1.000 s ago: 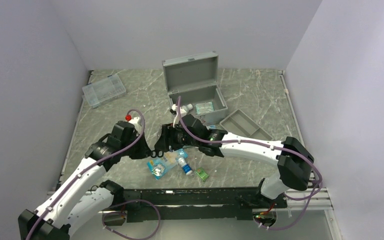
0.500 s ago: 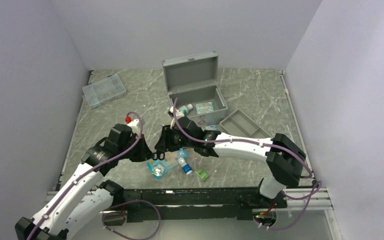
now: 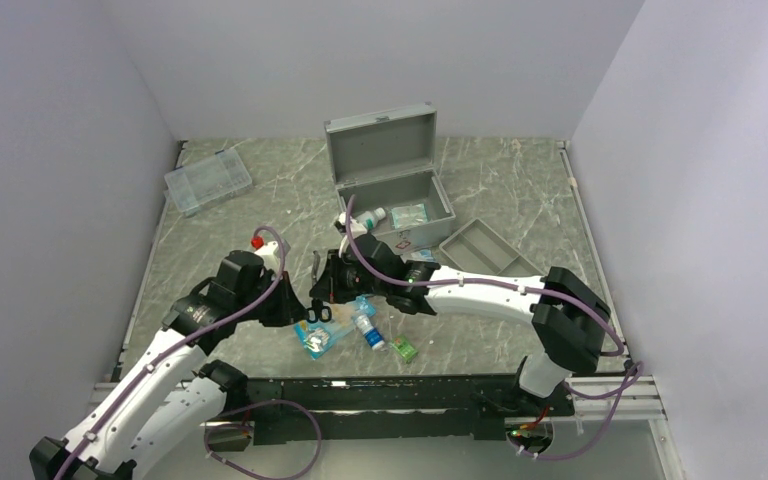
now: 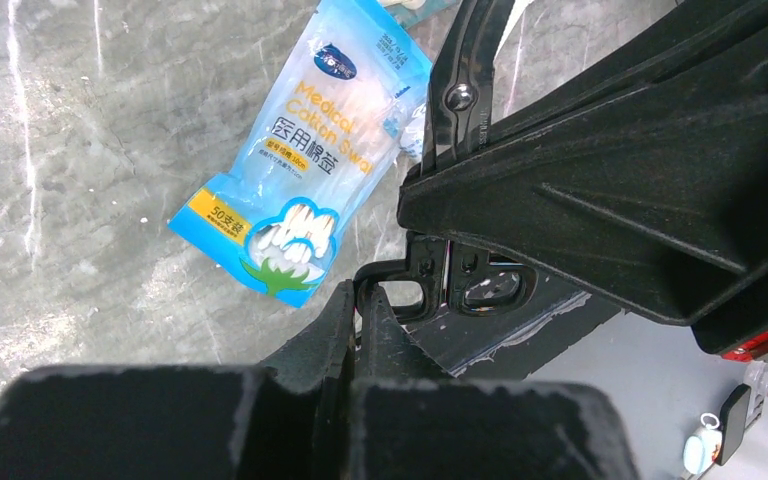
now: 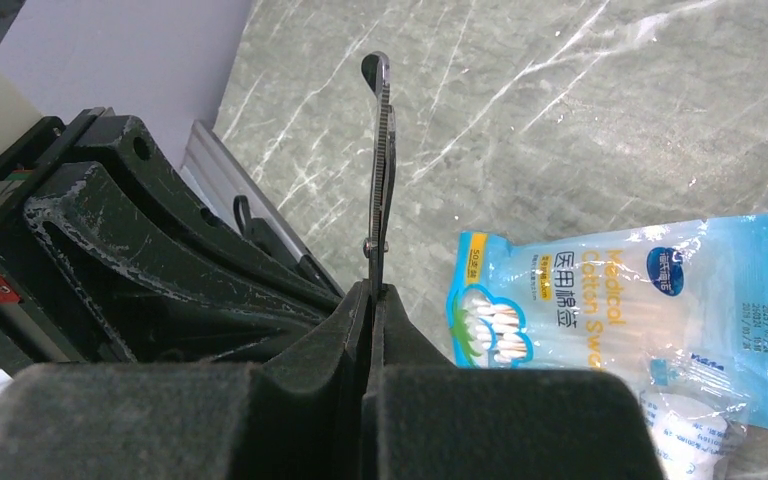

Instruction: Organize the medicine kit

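With the left pincer (image 4: pixel 357 300), clamps the scissors (image 5: pixel 378 150) by the handle loops; with the right pincer (image 5: pixel 372 295), pinches the shanks, tip upward. Crowds beside a blue cotton-swab pack (image 4: pixel 300 170), a small bottle (image 3: pixel 365 325) and a green packet (image 3: pixel 405 349). Has the medicine kit (image 3: pixel 380 150), lid raised, at the far middle of the bench (image 3: pixel 260 200), well apart. Shows open bench leftward toward a clear box (image 3: pixel 207 180).

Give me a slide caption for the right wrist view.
Right gripper clamps closed scissors by the shanks; a blue cotton swab packet lies on the marbled table.
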Controlling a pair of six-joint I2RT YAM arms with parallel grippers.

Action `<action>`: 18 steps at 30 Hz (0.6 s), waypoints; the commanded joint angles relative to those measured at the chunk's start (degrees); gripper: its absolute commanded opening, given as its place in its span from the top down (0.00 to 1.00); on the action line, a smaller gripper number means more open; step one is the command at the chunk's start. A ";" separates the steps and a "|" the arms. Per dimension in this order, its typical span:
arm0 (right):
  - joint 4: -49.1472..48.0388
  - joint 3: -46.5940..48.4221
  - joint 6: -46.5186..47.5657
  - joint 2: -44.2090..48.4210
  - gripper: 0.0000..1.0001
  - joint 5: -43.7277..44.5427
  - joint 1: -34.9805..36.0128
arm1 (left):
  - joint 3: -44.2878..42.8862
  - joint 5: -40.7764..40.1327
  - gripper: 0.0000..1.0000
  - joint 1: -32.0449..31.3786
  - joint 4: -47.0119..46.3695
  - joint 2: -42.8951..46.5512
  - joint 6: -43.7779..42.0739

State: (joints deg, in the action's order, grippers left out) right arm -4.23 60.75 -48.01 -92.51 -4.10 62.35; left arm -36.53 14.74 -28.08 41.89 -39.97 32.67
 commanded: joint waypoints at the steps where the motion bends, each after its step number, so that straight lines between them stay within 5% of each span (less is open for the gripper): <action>1: -3.94 1.58 0.37 0.55 1.00 1.15 0.67 | -0.42 1.30 0.95 -0.40 -0.49 0.57 0.64; 18: 0.04 1.26 5.35 4.82 1.00 3.84 1.37 | -12.44 -7.00 0.39 -0.40 6.38 6.84 -2.97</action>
State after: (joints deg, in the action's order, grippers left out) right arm -4.29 60.75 -45.58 -91.92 -3.33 63.44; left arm -43.94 11.66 -28.23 46.63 -34.81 31.88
